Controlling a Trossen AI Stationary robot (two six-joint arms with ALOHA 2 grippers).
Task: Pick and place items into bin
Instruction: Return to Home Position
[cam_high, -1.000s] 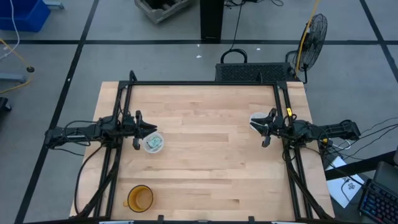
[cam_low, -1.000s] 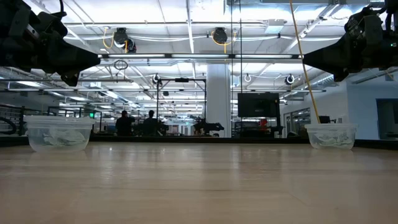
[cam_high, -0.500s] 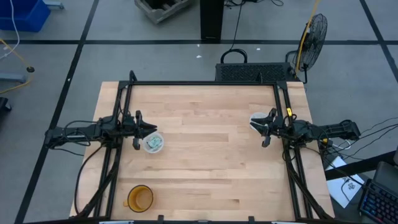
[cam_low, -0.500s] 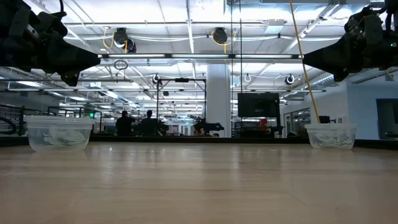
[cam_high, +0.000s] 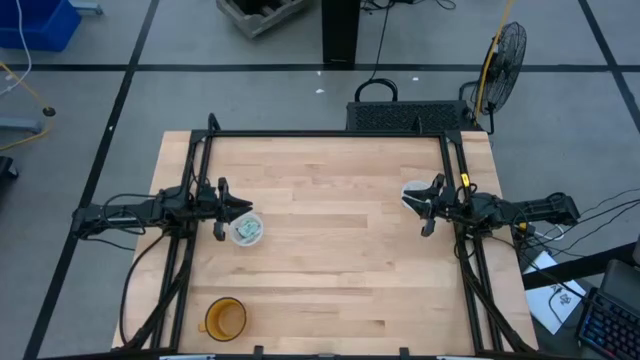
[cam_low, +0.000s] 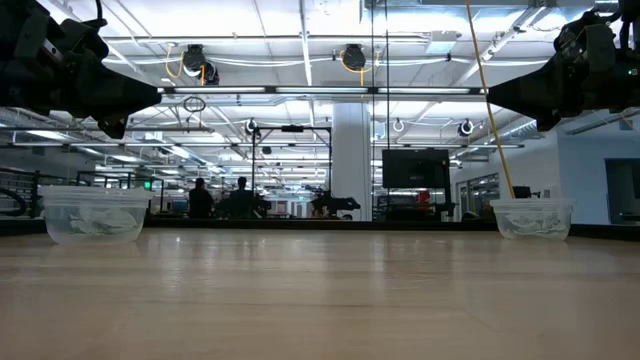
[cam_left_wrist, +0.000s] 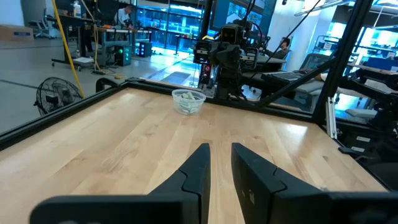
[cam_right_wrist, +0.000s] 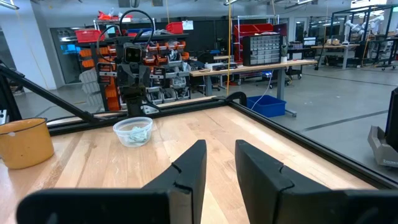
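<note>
In the high view the small pale green and white packets (cam_high: 246, 232) inside the left clear plastic bin (cam_high: 258, 222) are too small to count. The right gripper (cam_high: 420, 205) covers part of the right clear plastic bin (cam_high: 409, 188). In the low view the left dark arm (cam_low: 70, 75) and right dark arm (cam_low: 565, 82) are cut off at the upper corners, and the yellow cup (cam_right_wrist: 23, 144) is clipped by the right wrist view's edge.

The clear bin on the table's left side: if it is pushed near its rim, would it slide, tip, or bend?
The bin is probably light: thin clear walls, only a few packets inside. It looks wider than tall, so it would likely slide on the smooth wooden table rather than tip. Its thin wall may flex.
</note>
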